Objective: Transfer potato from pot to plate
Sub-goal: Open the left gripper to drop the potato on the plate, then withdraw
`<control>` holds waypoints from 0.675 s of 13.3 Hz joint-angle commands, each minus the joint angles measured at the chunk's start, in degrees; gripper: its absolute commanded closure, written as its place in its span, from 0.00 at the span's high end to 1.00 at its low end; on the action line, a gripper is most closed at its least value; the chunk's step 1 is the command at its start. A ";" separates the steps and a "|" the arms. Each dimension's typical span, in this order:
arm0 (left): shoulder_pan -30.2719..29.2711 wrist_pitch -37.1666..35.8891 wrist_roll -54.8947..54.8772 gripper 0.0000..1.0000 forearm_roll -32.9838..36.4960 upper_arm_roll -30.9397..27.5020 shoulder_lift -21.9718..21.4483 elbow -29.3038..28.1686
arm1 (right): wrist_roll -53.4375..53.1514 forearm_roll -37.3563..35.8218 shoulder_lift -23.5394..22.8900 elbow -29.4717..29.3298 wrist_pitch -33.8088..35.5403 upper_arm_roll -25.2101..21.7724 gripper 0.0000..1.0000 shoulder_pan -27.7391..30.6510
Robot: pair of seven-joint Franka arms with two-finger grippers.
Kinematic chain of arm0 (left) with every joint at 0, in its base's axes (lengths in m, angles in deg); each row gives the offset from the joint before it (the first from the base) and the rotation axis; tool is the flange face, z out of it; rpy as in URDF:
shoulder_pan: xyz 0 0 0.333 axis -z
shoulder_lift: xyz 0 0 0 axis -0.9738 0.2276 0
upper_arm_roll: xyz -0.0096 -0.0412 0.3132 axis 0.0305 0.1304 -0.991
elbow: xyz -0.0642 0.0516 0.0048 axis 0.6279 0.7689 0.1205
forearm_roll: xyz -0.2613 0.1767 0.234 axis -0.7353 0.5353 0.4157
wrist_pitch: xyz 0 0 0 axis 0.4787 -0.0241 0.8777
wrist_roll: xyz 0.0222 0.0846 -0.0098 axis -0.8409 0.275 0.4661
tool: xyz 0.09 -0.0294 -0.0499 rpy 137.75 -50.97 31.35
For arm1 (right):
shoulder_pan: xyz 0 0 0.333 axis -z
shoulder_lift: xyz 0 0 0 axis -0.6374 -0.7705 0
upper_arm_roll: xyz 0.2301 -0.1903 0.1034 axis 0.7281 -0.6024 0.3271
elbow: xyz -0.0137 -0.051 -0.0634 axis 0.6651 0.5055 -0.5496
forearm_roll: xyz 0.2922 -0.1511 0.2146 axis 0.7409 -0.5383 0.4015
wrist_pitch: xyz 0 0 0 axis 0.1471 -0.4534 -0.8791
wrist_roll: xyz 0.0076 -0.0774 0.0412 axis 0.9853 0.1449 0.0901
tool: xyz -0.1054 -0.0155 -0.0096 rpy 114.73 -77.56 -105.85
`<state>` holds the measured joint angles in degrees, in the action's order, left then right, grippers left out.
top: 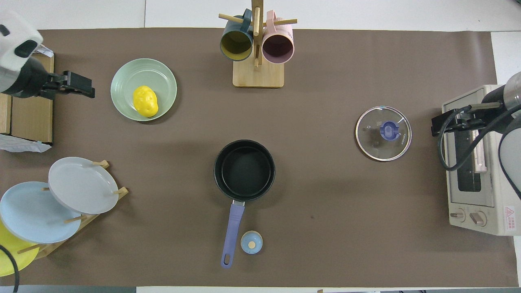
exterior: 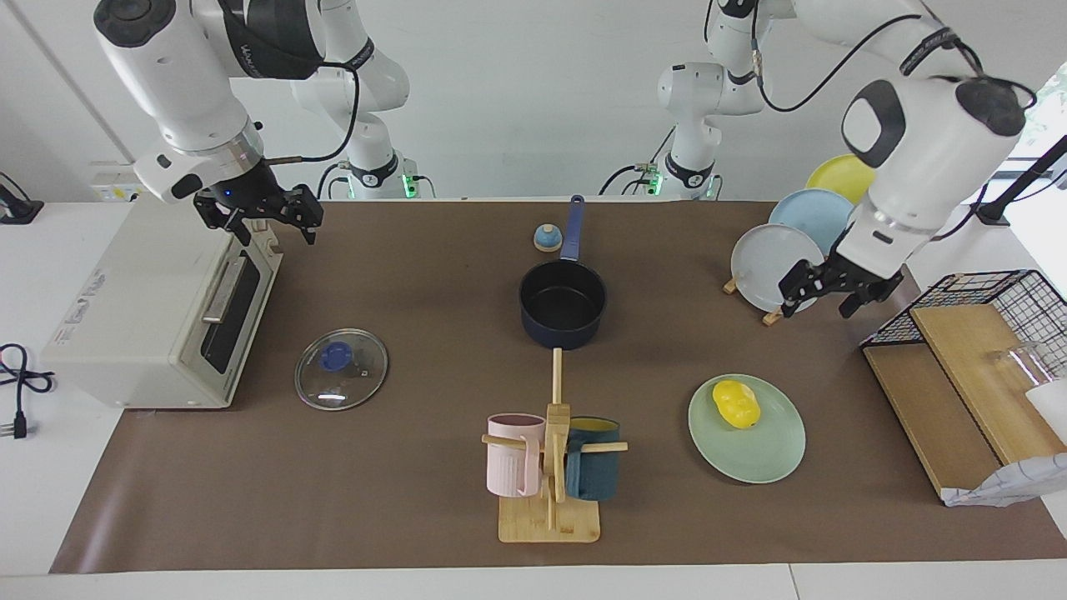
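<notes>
The yellow potato (exterior: 735, 403) lies on the mint-green plate (exterior: 763, 458), toward the left arm's end of the table; both show in the overhead view too, potato (top: 145, 101) on plate (top: 156, 73). The navy pot (exterior: 563, 304) stands empty mid-table, its blue handle pointing toward the robots; from overhead its black inside (top: 244, 170) is bare. My left gripper (exterior: 823, 302) is open and empty, raised over the mat between the plate rack and the wire basket, apart from the plate (top: 88, 88). My right gripper (exterior: 275, 232) is open and empty over the toaster oven's door (top: 436, 125).
A toaster oven (exterior: 142, 308) stands at the right arm's end, a glass lid (exterior: 341, 369) beside it. A mug tree (exterior: 552, 454) holds a pink and a teal mug. A rack of plates (exterior: 779, 262), a wire basket (exterior: 996, 304), wooden boards and a small blue knob (exterior: 547, 238) also stand around.
</notes>
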<state>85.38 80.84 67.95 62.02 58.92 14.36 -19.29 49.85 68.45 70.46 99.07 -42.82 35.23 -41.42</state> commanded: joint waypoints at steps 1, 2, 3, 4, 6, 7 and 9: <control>0.00 -8.97 0.34 1.00 1.21 -0.25 -7.43 -2.00 | -0.26 0.86 1.23 1.26 -1.29 -0.11 1.00 -0.03; 0.00 -11.70 0.43 1.00 1.38 -0.34 -9.19 -2.00 | -0.26 0.78 1.23 1.26 -1.29 -0.11 1.00 -0.03; 0.00 -12.95 0.34 1.00 2.95 -0.51 -10.95 -2.17 | -0.26 0.78 1.23 1.26 -1.29 -0.11 1.00 -0.03; 0.08 -13.83 0.34 1.00 3.83 -0.51 -12.62 -2.61 | -0.26 0.78 1.23 1.26 -1.29 -0.11 1.00 -0.03; 0.17 -15.50 0.34 1.00 4.02 -0.51 -13.34 -2.79 | 0.01 0.78 1.23 1.26 -1.37 -0.11 1.00 -0.03; 0.26 -15.42 0.95 1.00 4.02 -0.51 -14.64 -5.05 | -0.08 0.78 1.32 1.26 -1.81 -0.11 1.00 -0.11; -0.87 -13.24 1.22 1.00 4.02 0.71 -15.62 -7.27 | -0.25 0.95 1.41 1.18 -2.16 -0.11 1.00 0.15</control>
<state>85.36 65.85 68.43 64.84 58.58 0.94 -23.03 49.85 68.45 70.56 99.06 -43.83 35.23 -41.48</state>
